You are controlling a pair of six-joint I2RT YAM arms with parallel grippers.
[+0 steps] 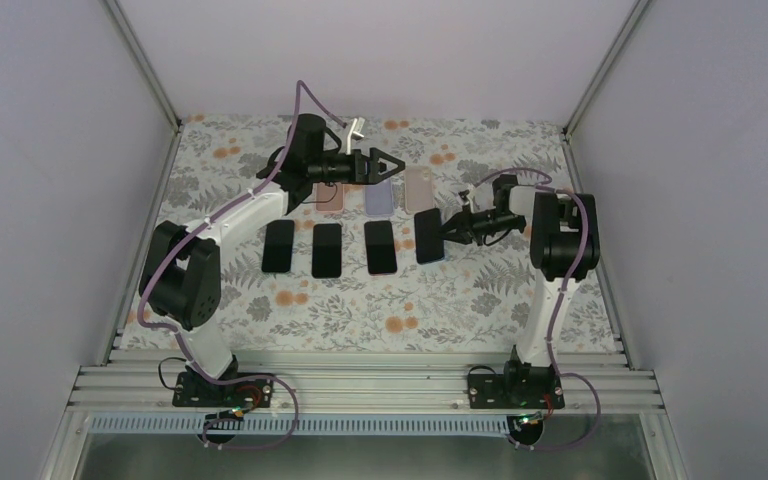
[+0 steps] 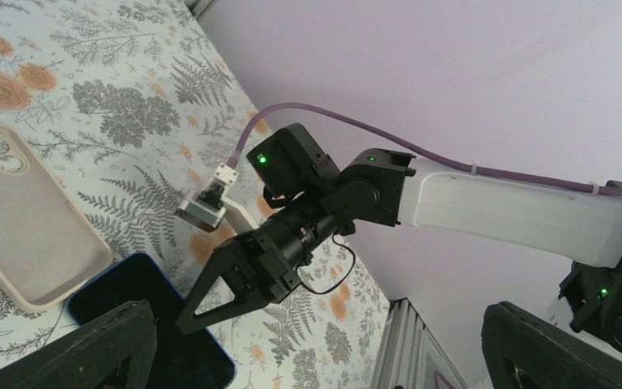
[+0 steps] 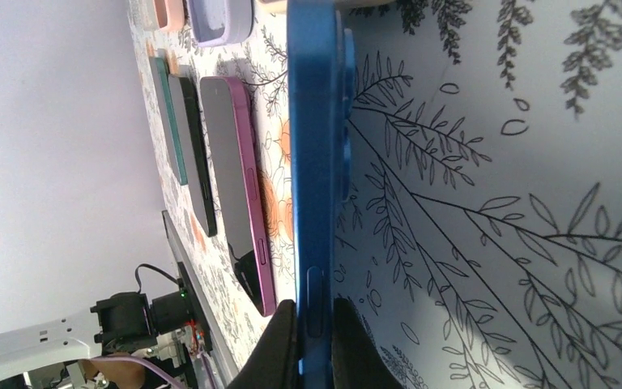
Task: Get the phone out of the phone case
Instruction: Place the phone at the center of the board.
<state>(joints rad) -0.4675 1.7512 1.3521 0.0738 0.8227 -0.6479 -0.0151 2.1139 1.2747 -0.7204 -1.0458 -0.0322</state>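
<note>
The blue phone (image 1: 430,236) (image 3: 316,162) is out of the phone case, at the right end of the row of phones. My right gripper (image 1: 450,228) (image 3: 314,344) is shut on the phone's right edge, one finger on each face. In the right wrist view the phone's back faces the table from close by, and I cannot tell if they touch. The beige phone case (image 1: 421,187) (image 2: 24,219) lies flat just behind the phone. My left gripper (image 1: 390,165) (image 2: 316,356) hovers open over the back row of cases, holding nothing.
Two black phones (image 1: 278,246) (image 1: 327,250) and a pink-edged one (image 1: 381,247) lie in a row left of the blue phone. A lilac case (image 1: 380,198) and a pinkish case (image 1: 328,196) lie behind them. Enclosure walls close in both sides and the back.
</note>
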